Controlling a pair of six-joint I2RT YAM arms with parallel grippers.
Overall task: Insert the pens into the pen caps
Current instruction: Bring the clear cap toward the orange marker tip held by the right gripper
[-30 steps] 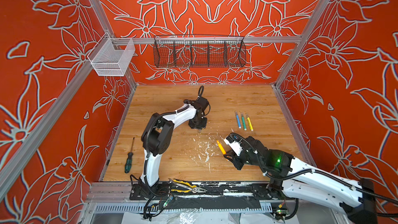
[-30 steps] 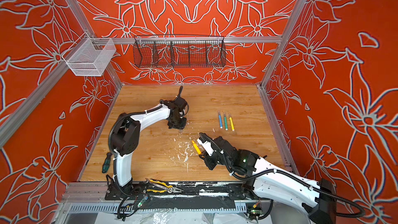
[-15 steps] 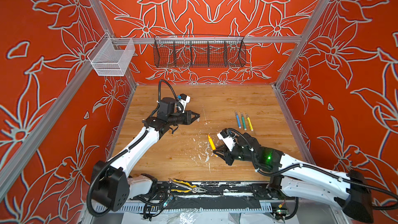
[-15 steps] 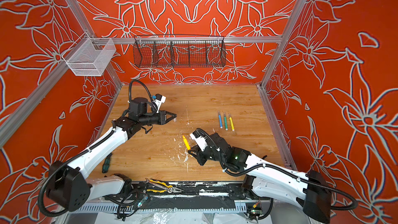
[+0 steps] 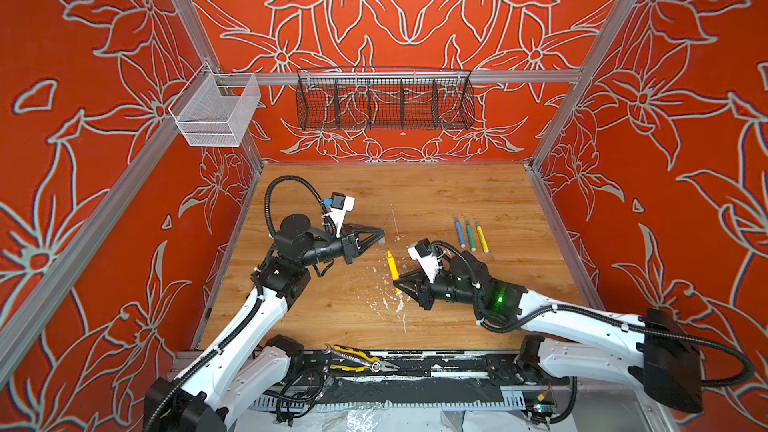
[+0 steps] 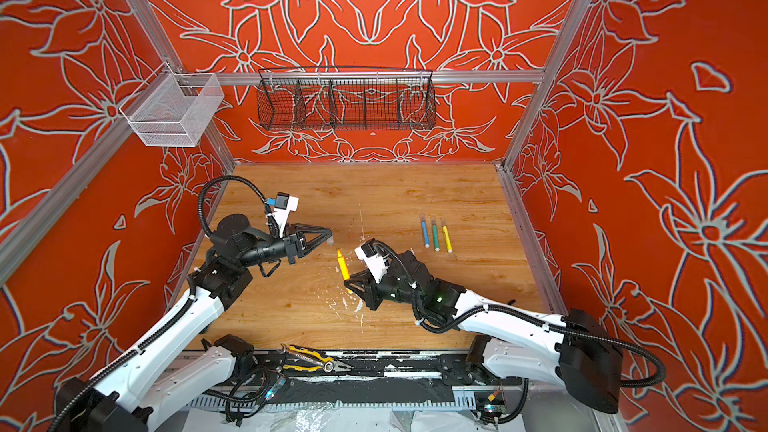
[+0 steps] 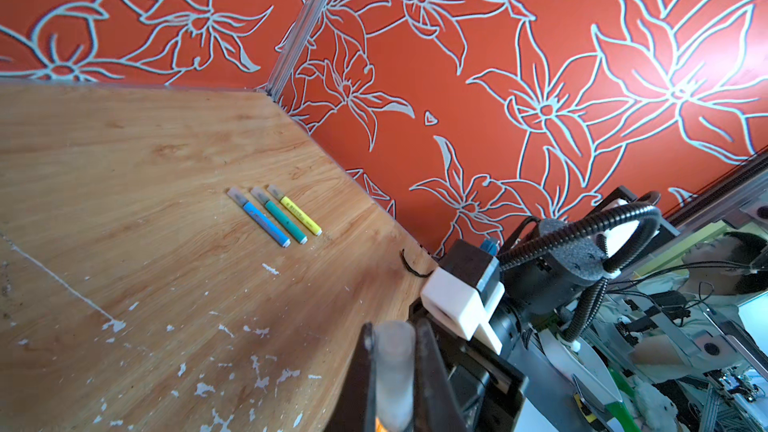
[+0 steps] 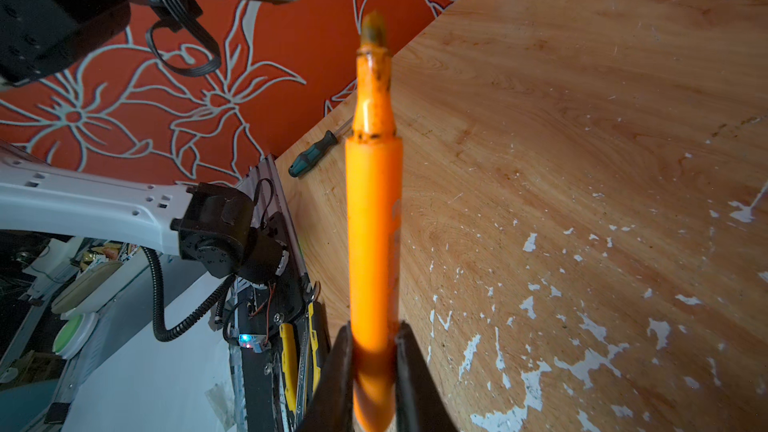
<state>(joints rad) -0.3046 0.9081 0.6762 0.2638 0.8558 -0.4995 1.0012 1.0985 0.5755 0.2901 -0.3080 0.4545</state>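
1. My left gripper (image 5: 380, 238) is closed on a clear cap (image 7: 392, 351). In the left wrist view the cap sits pinched between the two dark fingers (image 7: 365, 367).
2. In both top views that gripper reaches toward the table's middle, above the wood, with the cap a pale blur at its tips.
3. My right gripper (image 5: 397, 284) is clamped on the orange pen (image 5: 392, 265), gripping it near its back end.
4. The right wrist view shows the pen (image 8: 374, 222) standing straight out from the jaws, with its nib bare and stained dark.
5. In both top views the pen's nib end points toward the far wall and lies just short of the cap, with a small gap between them.
6. The blue pen (image 5: 459, 232), green pen (image 5: 470, 234) and yellow pen (image 5: 481, 236) lie side by side on the table (image 5: 457, 184), to the right of both grippers and well apart from them.
7. In the left wrist view each of those three looks to have a clear cap on one end.
8. White flecks (image 5: 386, 303) litter the wood below the right gripper.
9. A screwdriver (image 8: 313, 153) lies at the table's left edge, and pliers (image 5: 359, 361) rest on the front rail.
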